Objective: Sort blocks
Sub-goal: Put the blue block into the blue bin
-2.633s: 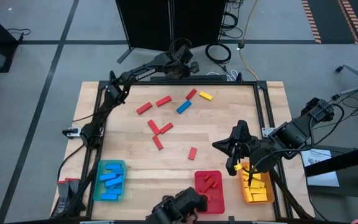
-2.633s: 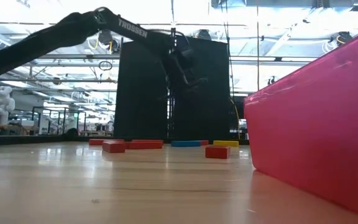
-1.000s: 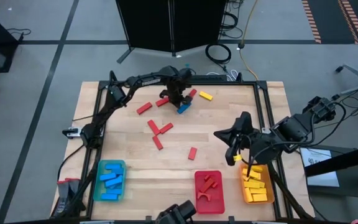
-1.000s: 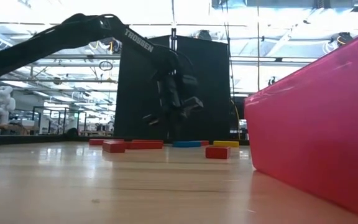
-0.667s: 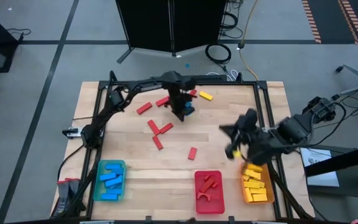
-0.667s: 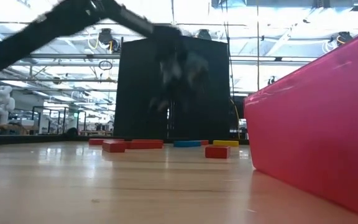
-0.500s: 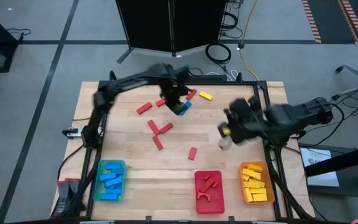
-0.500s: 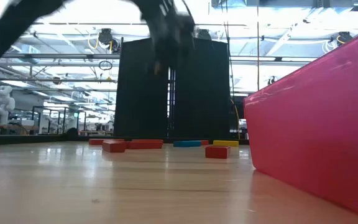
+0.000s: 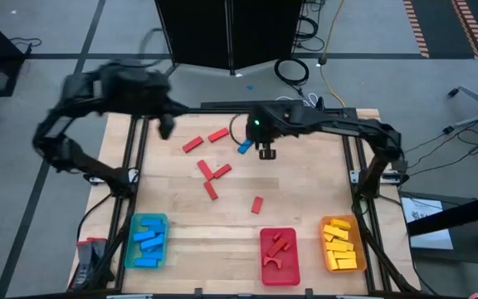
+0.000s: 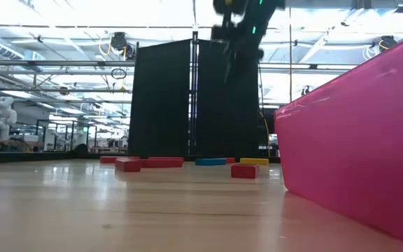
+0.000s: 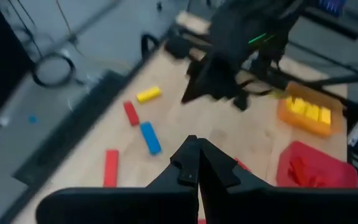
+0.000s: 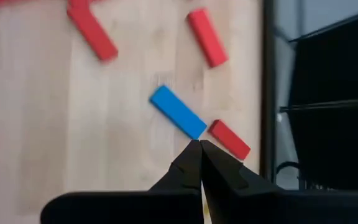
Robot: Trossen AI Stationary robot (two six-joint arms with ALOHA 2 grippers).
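From above I see a wood table (image 9: 305, 199) on a grey floor. Right gripper (image 9: 266, 153) hangs over the far middle, just beside the blue block (image 9: 244, 146); left gripper (image 9: 165, 126) is blurred at the far left edge. Loose red blocks (image 9: 212, 171) lie mid-table. Along the near edge: blue tray (image 9: 130, 253), red tray (image 9: 293, 259), orange tray (image 9: 329, 258), each holding blocks of matching colour.

Low view: big hall behind, black panels (image 10: 187, 98). Red, blue and yellow blocks sit far across the table; the red tray wall fills the right side.

Left wrist: fingers (image 11: 192, 167) pinched together, holding nothing; right arm (image 11: 241, 43) ahead, yellow block (image 11: 148, 94) beyond the blue one.

Right wrist: fingers (image 12: 194, 163) closed and empty, blue block right ahead.
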